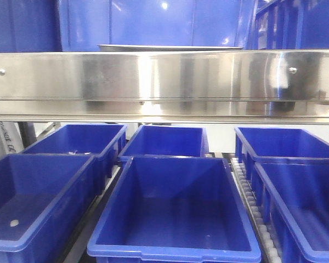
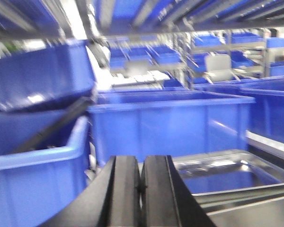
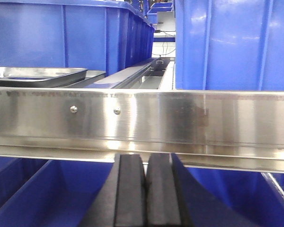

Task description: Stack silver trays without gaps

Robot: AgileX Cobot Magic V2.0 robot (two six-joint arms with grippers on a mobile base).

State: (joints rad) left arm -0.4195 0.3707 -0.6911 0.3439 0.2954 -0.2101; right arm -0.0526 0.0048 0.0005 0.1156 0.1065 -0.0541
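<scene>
A silver tray (image 2: pixel 227 172) lies on the shelf just right of my left gripper (image 2: pixel 141 163), in front of a big blue bin (image 2: pixel 170 127). The left gripper is shut with nothing between its fingers. A second steel rim shows under the tray's near edge; I cannot tell whether it belongs to another tray. In the right wrist view a silver tray (image 3: pixel 38 74) rests on the upper shelf at the far left, behind the steel rail (image 3: pixel 180 118). My right gripper (image 3: pixel 146 158) is shut and empty, just below that rail. The front view shows only a tray's thin edge (image 1: pixel 170 47) above the rail (image 1: pixel 164 82).
Deep blue bins (image 1: pixel 172 213) fill the lower level in two rows, with roller tracks (image 1: pixel 252 203) between them. More blue bins (image 3: pixel 232 42) stand on the upper shelf behind the trays. A tilted blue bin (image 2: pixel 38 75) sits left of the left gripper.
</scene>
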